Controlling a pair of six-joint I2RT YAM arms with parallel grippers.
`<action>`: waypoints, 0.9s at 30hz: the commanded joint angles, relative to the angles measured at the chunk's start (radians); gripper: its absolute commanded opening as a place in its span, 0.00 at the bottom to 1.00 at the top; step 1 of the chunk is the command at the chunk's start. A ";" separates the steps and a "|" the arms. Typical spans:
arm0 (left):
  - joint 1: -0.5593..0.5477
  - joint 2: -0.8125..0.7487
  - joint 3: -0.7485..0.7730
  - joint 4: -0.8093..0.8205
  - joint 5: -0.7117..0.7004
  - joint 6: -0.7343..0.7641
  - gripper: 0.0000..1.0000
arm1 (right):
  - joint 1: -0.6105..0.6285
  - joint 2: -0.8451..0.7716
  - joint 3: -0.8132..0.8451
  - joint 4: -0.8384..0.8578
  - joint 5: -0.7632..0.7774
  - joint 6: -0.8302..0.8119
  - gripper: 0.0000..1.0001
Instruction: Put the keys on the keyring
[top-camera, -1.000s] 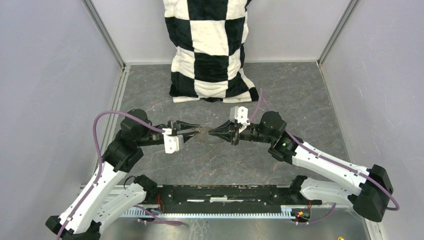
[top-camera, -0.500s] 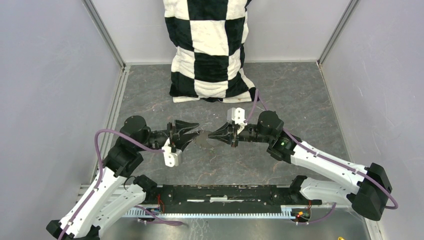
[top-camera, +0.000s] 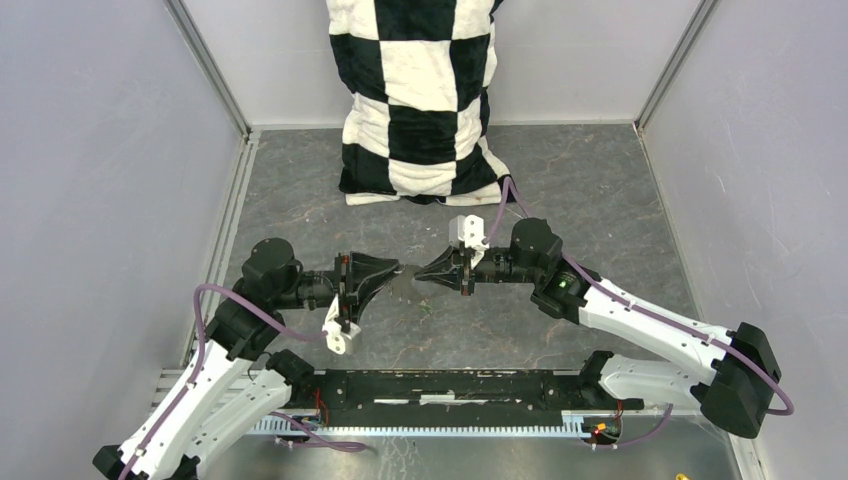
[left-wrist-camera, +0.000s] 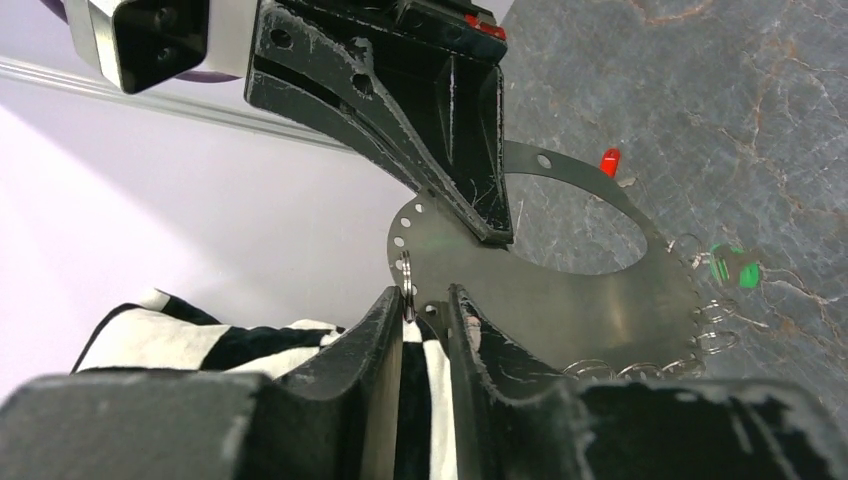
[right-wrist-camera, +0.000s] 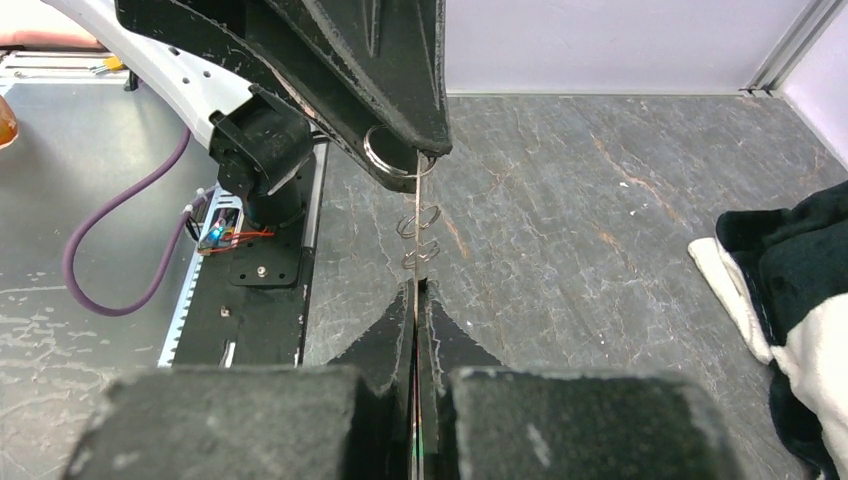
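One keyring (left-wrist-camera: 560, 300), a flat silvery ring-shaped plate with a wide hole in its middle and small holes along its rim, is held in the air over the middle of the table (top-camera: 600, 190), between the two grippers. At least five small wire links (left-wrist-camera: 715, 340) hang from its rim.

There are two keys. The green-headed key (left-wrist-camera: 733, 268) sits right beside the links at the plate's edge. The red-headed key (left-wrist-camera: 610, 160) shows past the plate's far rim. I cannot tell whether either one hangs from a link or lies on the table below.

The right gripper (right-wrist-camera: 415, 292) has its jaws pressed together on the plate's rim, gripping it edge-on. The left gripper (left-wrist-camera: 425, 297) has its jaws a little apart, astride the opposite rim. One more link (left-wrist-camera: 405, 285) rests against the inner face of one finger, not visibly pinched.

There are two arms. The left arm (top-camera: 215, 350) rises from the near left corner, elbow out, with its forearm level and pointing right and its wrist rolled so the white camera block hangs below. The right arm (top-camera: 640, 325) mirrors it from the near right, forearm pointing left, camera block on top. Their fingertips almost meet.

One black-and-white checked cloth (top-camera: 420, 100) lies heaped against the back wall.
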 joint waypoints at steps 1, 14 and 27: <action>-0.001 0.009 0.032 -0.063 0.018 0.127 0.26 | 0.006 -0.005 0.063 0.015 -0.022 -0.009 0.01; -0.001 -0.011 0.035 -0.099 0.037 0.202 0.16 | 0.006 -0.003 0.077 -0.025 -0.041 -0.032 0.00; -0.001 -0.010 0.061 -0.099 0.081 0.135 0.02 | 0.006 0.021 0.115 -0.105 -0.085 -0.090 0.13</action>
